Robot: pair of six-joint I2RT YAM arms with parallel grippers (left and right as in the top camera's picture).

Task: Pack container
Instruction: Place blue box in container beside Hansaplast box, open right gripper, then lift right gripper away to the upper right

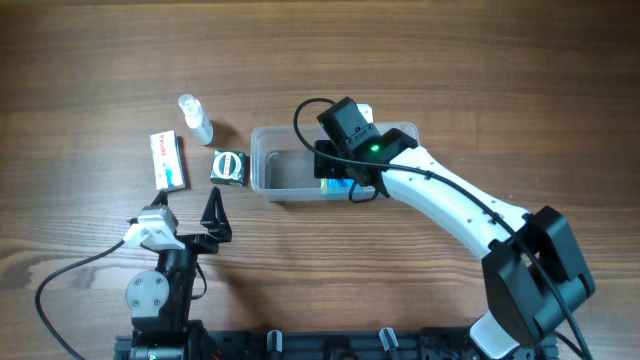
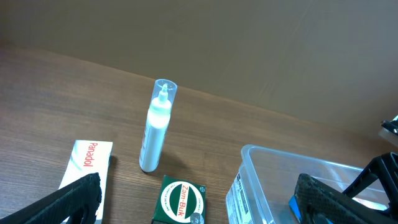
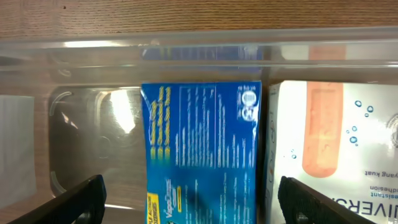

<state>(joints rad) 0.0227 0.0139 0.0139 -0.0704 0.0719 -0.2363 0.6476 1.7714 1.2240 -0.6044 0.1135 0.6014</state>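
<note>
On the left of the wooden table [image 1: 80, 60], a white and blue cardboard Panadol box [image 1: 168, 160] lies flat. A clear plastic spray bottle [image 2: 157, 127] stands upright near it, and a small green Zam-Buk box [image 1: 229, 166] lies to its right. The left gripper [image 1: 214, 212] hovers near these, fingers spread wide and empty. Just right of the green box sits the clear rectangular plastic container [image 1: 258, 160], holding a blue cardboard box [image 3: 202, 155] and a white plaster box [image 3: 336, 149] side by side. Above them hangs the right gripper [image 3: 199, 205], fingers wide apart and gripping nothing.
</note>
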